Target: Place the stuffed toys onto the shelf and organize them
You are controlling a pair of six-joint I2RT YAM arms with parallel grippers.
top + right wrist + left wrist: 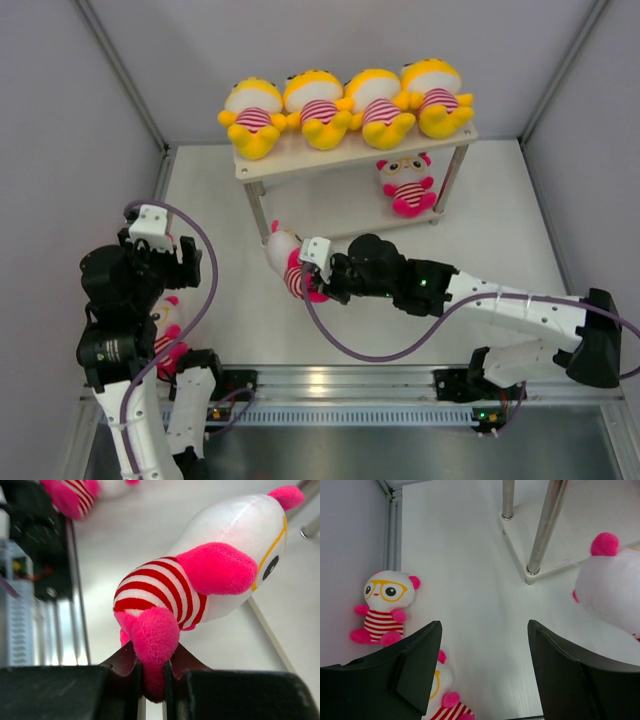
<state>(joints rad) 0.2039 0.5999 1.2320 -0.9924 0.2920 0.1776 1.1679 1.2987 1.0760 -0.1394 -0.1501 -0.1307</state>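
Both arms are made of matte black joint housings and smooth white link shells. The left arm [120, 320], at the lower left of the frame, has a white block [150, 225] at the wrist and a thin purple cable [214, 275]. The right arm [520, 310], at the lower right, has a second purple cable [370, 355] and small green lights [422, 283]. The left hand [484, 627] has broad black wedge-shaped fingers [417, 665]. The right hand [152, 672] is also black.

pink doll [210, 575], leg pinched in right gripper [152, 675], perhaps second doll [75, 497] behind
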